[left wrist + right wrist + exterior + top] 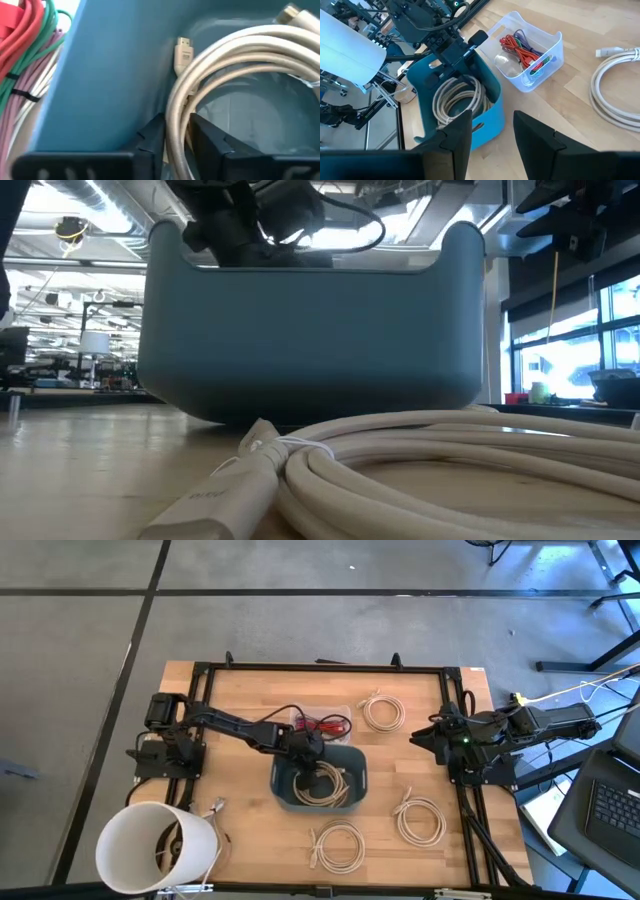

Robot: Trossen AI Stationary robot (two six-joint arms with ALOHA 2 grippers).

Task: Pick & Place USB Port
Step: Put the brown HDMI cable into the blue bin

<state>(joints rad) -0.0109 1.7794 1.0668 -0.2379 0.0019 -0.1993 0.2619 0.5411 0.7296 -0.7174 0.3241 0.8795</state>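
Inside the blue bin the left end effector straddles a coiled cable, fingers slightly apart; right end effector waits open at the worktop edge.

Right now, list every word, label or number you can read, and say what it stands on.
None can be read.
Embossed mark on the cable plug in the low view: too blurred to read.
Plug inside the blue bin, left wrist view: no legible text.
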